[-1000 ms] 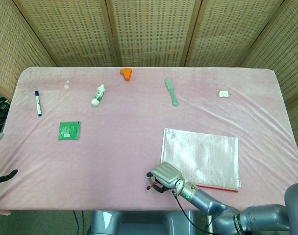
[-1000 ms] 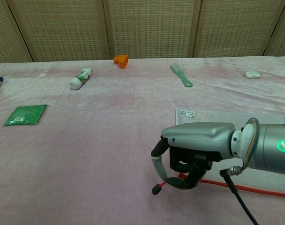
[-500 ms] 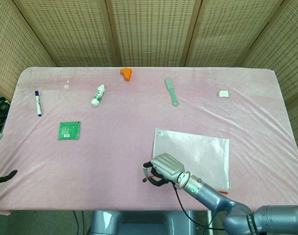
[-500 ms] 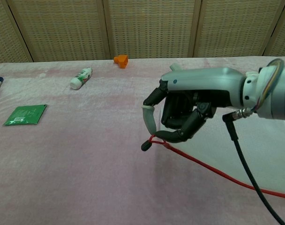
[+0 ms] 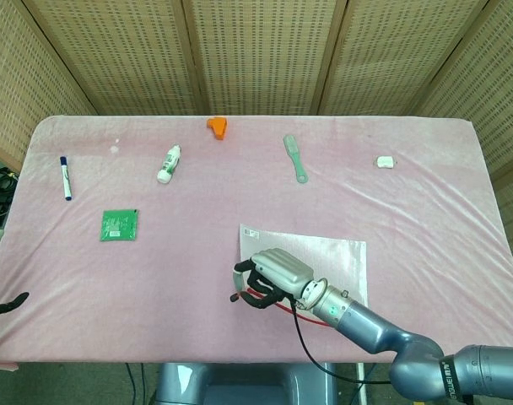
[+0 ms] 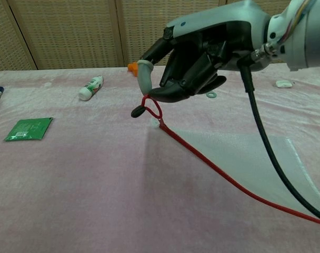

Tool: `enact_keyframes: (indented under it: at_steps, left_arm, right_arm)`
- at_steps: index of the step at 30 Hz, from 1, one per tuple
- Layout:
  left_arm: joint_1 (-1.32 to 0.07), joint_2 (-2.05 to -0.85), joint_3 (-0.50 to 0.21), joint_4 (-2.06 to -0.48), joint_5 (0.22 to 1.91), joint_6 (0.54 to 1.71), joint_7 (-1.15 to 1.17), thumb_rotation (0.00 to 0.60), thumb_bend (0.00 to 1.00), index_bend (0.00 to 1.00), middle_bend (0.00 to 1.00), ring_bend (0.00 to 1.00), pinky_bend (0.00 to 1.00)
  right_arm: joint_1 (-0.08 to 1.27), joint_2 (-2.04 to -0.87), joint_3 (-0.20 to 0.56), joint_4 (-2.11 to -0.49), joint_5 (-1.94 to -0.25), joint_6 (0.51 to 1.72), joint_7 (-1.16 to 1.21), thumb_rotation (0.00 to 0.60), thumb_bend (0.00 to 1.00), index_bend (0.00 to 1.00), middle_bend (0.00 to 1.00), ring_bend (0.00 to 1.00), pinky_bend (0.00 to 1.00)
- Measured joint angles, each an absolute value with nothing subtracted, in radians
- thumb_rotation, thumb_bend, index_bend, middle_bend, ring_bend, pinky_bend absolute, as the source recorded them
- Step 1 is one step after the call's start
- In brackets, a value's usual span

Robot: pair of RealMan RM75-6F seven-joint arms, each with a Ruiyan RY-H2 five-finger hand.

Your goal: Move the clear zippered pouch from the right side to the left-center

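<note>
The clear zippered pouch [image 5: 332,257] [image 6: 239,158] with a red zipper edge hangs tilted above the pink table, its near-left corner lifted. My right hand [image 5: 269,274] [image 6: 199,52] grips that red zipper corner, fingers curled around it, and holds it up about midway across the table. A black pull tab dangles from the grip. My left hand [image 5: 8,305] shows only as a dark tip at the far left edge of the head view, away from the pouch; how it stands is unclear.
On the pink cloth lie a green packet [image 5: 120,224], a blue marker [image 5: 64,177], a white tube [image 5: 169,164], an orange piece [image 5: 217,126], a green brush [image 5: 295,158] and a small white item [image 5: 385,161]. A black cable [image 6: 265,132] trails from my right wrist.
My right hand has risen and moved left, lifting the pouch's zipper corner off the table and dragging the pouch leftward. The left hand has stayed still.
</note>
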State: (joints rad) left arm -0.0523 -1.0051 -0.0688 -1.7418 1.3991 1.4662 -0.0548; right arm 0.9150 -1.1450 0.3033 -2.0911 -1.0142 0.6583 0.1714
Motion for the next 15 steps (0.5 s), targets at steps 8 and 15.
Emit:
enact_keyframes:
  at_steps: [8,15]
  left_arm:
    - [-0.057,-1.006,-0.073,-1.735,1.383,1.453,-0.059,0.600,0.00,0.00,0.00,0.00,0.00]
    - [-0.079,-1.017,-0.078,-1.711,1.379,1.421,-0.050,0.600,0.00,0.00,0.01,0.03,0.02]
  right_arm:
    - [0.989,-1.101,0.366,-2.117,-0.913,0.607,0.216,0.600,0.70,0.81,1.00,0.98,1.00]
    - [1.016,-1.101,0.356,-2.104,-0.868,0.601,0.230,0.600,0.70,0.81,1.00,0.98,1.00]
